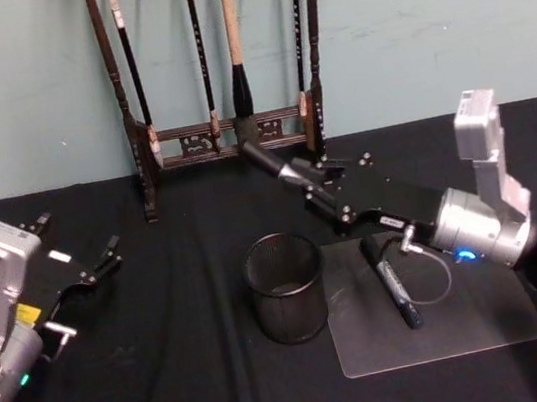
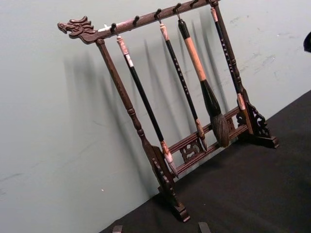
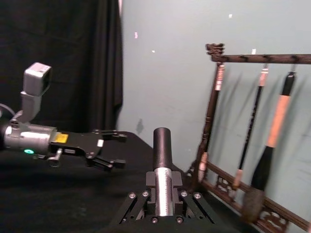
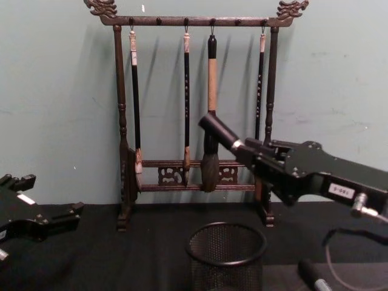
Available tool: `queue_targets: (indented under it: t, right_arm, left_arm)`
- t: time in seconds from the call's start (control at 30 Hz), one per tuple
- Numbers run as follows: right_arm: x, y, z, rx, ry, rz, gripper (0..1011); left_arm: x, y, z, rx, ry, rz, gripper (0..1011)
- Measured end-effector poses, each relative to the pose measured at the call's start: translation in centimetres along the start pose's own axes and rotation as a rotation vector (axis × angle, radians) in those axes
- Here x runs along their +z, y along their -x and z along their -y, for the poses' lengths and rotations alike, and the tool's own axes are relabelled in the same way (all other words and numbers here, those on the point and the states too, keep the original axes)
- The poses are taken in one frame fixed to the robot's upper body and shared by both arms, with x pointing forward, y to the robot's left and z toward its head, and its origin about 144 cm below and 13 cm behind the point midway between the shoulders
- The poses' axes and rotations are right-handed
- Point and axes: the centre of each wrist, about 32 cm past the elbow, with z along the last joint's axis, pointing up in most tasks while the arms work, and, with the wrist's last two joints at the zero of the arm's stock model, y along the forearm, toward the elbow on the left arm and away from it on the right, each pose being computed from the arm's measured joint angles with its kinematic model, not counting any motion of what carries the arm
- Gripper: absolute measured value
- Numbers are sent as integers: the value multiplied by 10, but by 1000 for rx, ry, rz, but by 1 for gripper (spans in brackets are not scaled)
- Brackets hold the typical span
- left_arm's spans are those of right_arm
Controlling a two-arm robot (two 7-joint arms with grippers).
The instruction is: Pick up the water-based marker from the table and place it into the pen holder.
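Marker [image 1: 275, 164] sits clamped between the fingers of my right gripper [image 1: 313, 186], its black end sticking out past them and tilted up toward the brush rack [image 1: 228, 131]. I see it held in the air, behind the pen holder [image 1: 286, 289] and above its rim, touching neither. A second marker [image 1: 392, 284] lies flat on the clear mat [image 1: 449, 326] just right of the holder, under my right arm. My left gripper [image 1: 106, 261], fingers apart, hovers low over the black tablecloth [image 1: 174, 377] at the left, well apart from the holder.
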Motion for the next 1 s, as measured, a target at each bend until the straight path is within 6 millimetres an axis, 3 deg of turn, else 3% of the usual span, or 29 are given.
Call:
queue_targets:
  t: [0.37,1.0]
  right_arm:
    - [-17,12,-22,75,21,-61,189]
    - [-31,19,-28,71,57,-103,189]
  left_arm:
    - [0,0,0,0,0,0,1009]
    - [0,0,0,0,0,0,1009]
